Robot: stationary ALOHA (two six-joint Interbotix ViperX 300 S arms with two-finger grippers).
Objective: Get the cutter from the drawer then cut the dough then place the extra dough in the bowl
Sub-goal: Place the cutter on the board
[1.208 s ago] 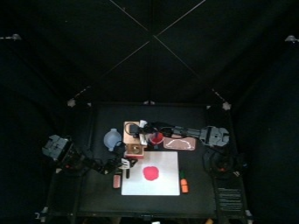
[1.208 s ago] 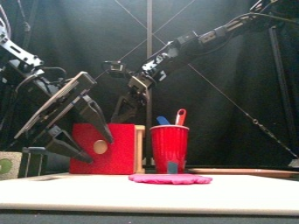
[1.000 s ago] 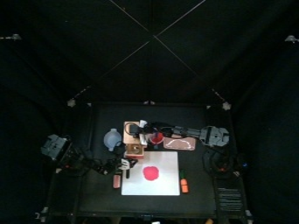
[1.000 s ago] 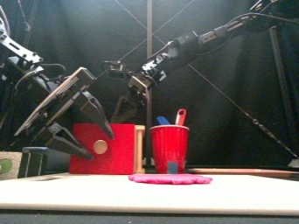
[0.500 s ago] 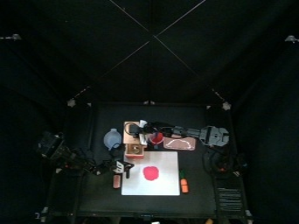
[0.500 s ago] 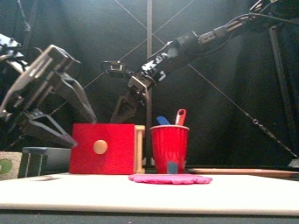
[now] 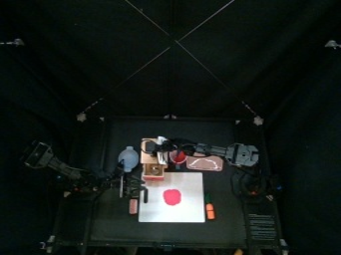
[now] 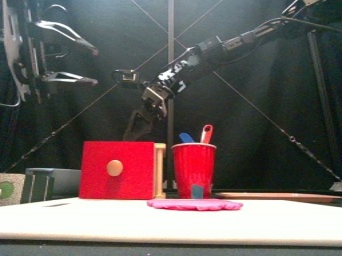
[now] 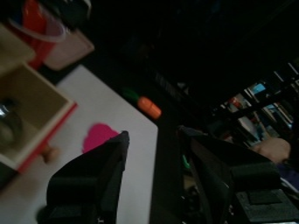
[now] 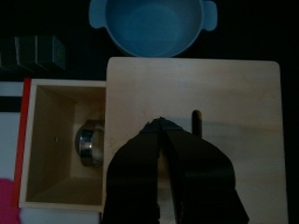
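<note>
White cutting board lies at the table's front edge, about mid-width. Flat red dough disc sits on the board's middle, uncut. Small orange toy lies at the board's right edge; cannot tell what kind.

Pale wooden box stands at the board's back-left corner. Its drawer stands open toward the front, red front facing the front edge. Round metal cutter lies inside the drawer, against the side wall nearest the box, with nothing gripping it.

Red cup is just right of the box, with a blue toy knife and a red toy knife sticking out of it. Pink tray lies right of the cup. Blue-grey bowl is just left of the box, empty.

Right gripper reaches in from the right and hangs over the box's top, beside the slot. Its jaws are pressed together with nothing between them. Cannot tell if the tips touch the wood.

Left gripper is raised high over the board's left edge, well apart from the box. Its jaws are spread wide and hold nothing.
</note>
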